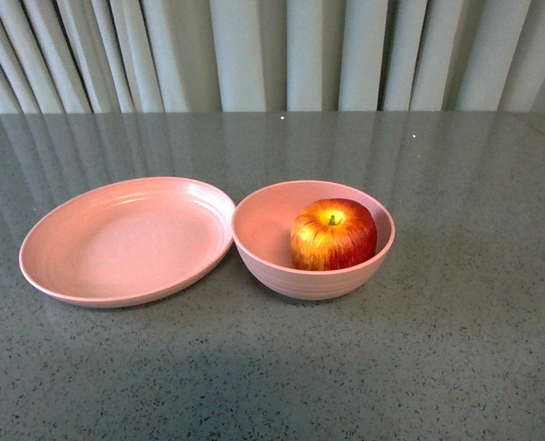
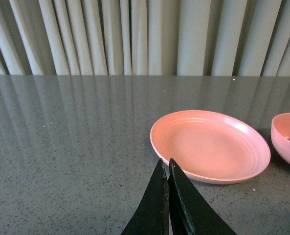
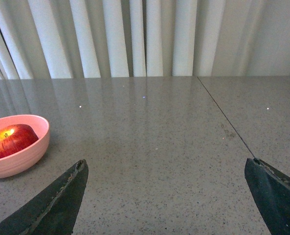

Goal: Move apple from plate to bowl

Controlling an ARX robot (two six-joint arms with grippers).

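1. Apple (image 1: 334,235), squat and red with yellow streaks, a yellow top dimple and a short stem: it sits upright inside the deep, round, matte pink bowl (image 1: 263,220), towards the side away from the plate. The right wrist view confirms it in the bowl.
2. Wide, shallow, round, matte pink plate (image 1: 125,241) with ridged rim: bare, nothing on it. It lies on the grey speckled counter (image 1: 437,367), its rim at or just beside the bowl's rim; actual contact cannot be told.
3. Progress, as a judgement: the transfer appears complete, since the apple is in the bowl and off the plate. Nothing seems left beyond keeping the arms clear.
4. Left gripper (image 2: 165,165): fingers pressed together, holding nothing, near the plate's front edge but apart from it.
5. Right gripper (image 3: 167,169): fingers spread wide, holding nothing, over bare counter, well apart from the bowl.
6. Neither arm shows in the front view.
7. Count: one apple, one plate, one bowl, two grippers. Pale pleated curtain (image 1: 272,55) hangs behind the counter.
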